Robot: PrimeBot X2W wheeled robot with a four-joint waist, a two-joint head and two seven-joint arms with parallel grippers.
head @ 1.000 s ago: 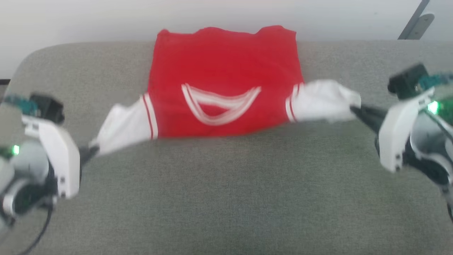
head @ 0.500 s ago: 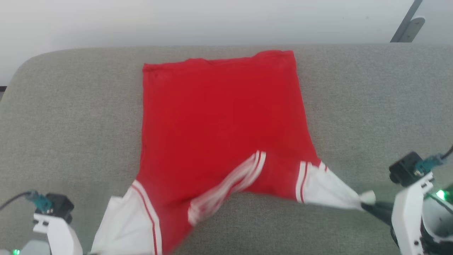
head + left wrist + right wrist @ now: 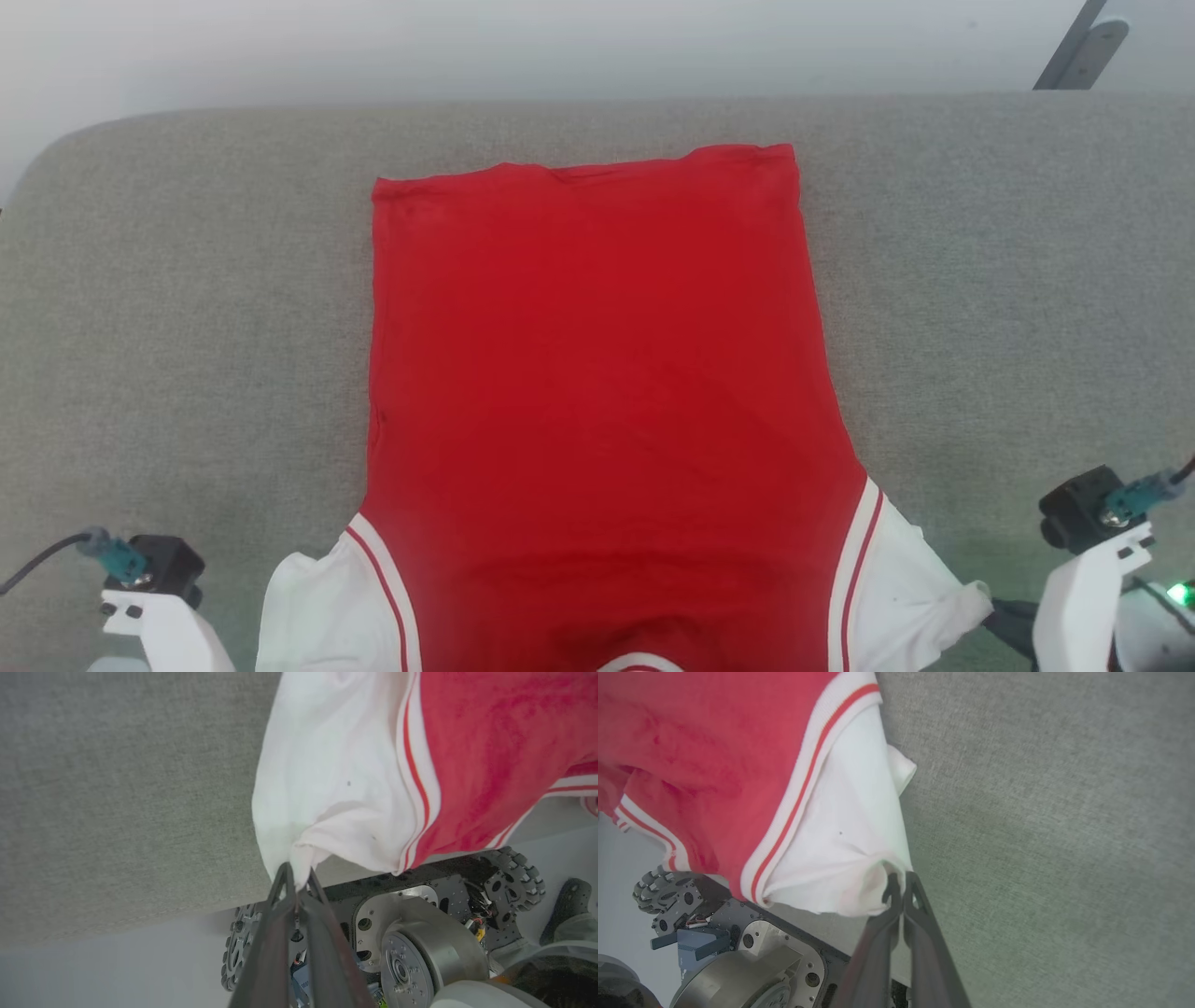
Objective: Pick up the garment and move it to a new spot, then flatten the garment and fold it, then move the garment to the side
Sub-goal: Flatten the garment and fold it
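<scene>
Clamped shut on white sleeve tips (image 3: 299, 858) with left pincer (image 3: 296, 884) and right pincer (image 3: 903, 882); dragged garment (image 3: 597, 373) from upper frame down centre of grey desk (image 3: 187, 280) within last second, now spread flat; flattening probably near done, fold next

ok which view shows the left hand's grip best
Left wrist view: the left hand is shut on the garment at its sleeve tip. Head view has the sleeve, cut off at the bottom edge; right wrist view has the other sleeve.
</scene>
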